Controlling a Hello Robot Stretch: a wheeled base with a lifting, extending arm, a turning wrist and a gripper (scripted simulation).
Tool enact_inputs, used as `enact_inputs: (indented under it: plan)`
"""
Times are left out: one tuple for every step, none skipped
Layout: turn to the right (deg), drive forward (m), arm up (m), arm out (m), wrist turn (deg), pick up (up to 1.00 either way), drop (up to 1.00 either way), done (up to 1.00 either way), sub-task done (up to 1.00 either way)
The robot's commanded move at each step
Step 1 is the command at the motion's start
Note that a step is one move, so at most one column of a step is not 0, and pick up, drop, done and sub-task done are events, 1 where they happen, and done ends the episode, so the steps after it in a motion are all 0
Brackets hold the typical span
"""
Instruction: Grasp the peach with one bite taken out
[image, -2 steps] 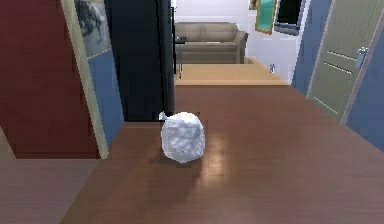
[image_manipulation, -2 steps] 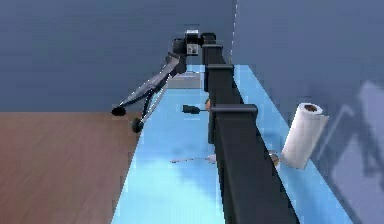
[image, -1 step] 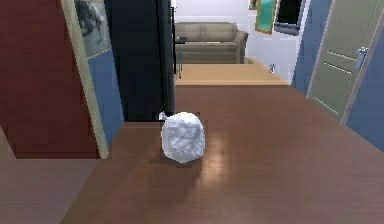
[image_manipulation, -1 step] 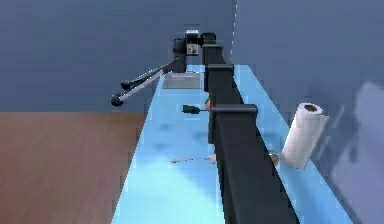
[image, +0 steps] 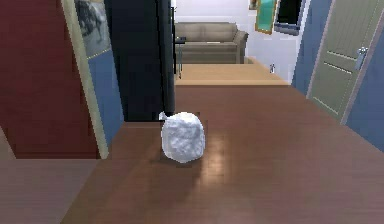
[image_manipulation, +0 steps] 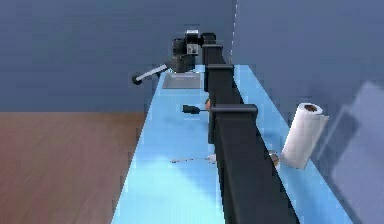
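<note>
arm (image_manipulation: 245, 160), reddish blob (image_manipulation: 207, 102) seemingly short of end effector (image_manipulation: 150, 74)

white crumpled bag (image: 182, 137) on floor (image: 285, 150) | sofa (image: 210, 42) (far back) | paper roll (image_manipulation: 304, 133) on blue counter (image_manipulation: 150, 172)

Thing: you have a small orange-red blob (image_manipulation: 207, 102) in the arm side view. The colour suits a peach, but the shape is too small to be sure.
Look: warm orange going to red, roundish as far as you can see.
Bite: too small to tell.
Pose: you cannot tell which way it faces.
Place: it sits on the light-blue desk (image_manipulation: 160, 150), right against the left side of the arm (image_manipulation: 240, 150), about halfway along it.
Hidden part: the arm covers its right side.
Neighbour: a small dark thing (image_manipulation: 190, 108) lies just left of it. You cannot tell whether they touch.
</note>
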Motion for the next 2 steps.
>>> enact_inputs:
  plan:
    - [0.0,0.00,0.00,0.00,45.0,0.00,0.00,0.00,0.00]
    - [0.0,0.00,0.00,0.00,39.0,0.00,0.00,0.00,0.00]
